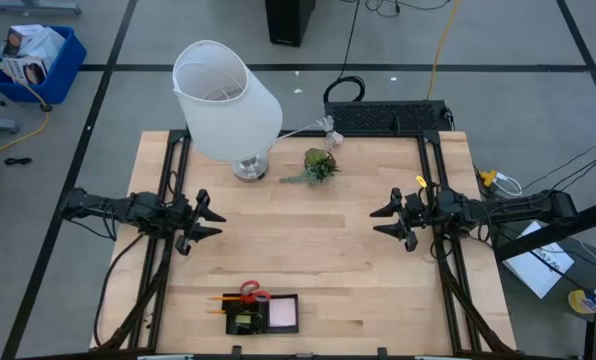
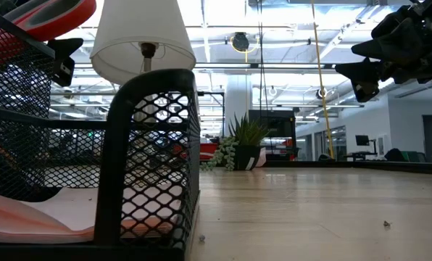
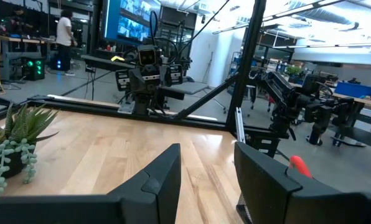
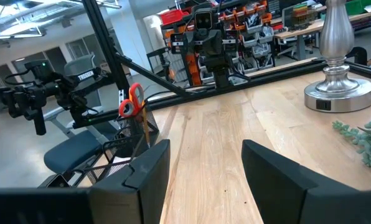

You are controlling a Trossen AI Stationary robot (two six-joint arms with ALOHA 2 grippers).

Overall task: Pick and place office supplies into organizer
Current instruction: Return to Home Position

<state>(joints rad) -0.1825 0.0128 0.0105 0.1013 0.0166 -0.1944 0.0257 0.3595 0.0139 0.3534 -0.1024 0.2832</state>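
wooden table [image 1: 318, 250], organizer [image 1: 242, 323] with scissors [image 1: 250, 292], pad [image 1: 283, 316]

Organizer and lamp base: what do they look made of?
Organizer: black mesh with diamond openings and a solid rim, probably coated metal, matte. Lamp base: silvery, glossy, with bright reflections on its turned stem, likely polished metal, though plated plastic can't be ruled out.
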